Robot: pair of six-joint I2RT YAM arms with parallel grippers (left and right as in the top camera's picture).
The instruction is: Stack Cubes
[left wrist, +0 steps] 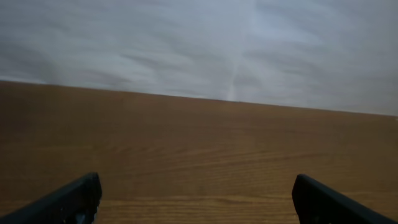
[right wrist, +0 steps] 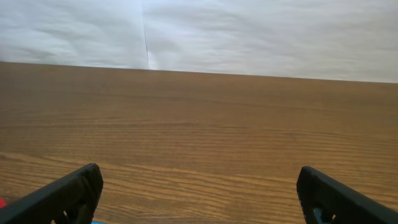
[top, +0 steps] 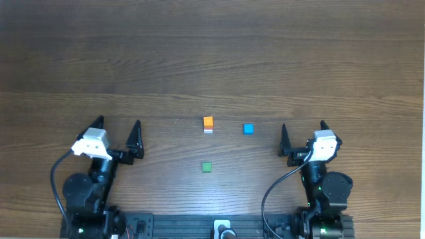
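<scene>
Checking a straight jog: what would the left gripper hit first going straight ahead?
Looks free as far as shown: the left gripper faces bare table up to a pale backdrop; depth there is unclear.

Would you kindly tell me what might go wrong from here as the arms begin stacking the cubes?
1. The orange cube seems to sit on or against a white piece; the wide-open right tool, taking the nearby blue cube, might nudge it.
2. The green cube lies midway between both arms, so the left tool could clash with the right if both reach in.
</scene>
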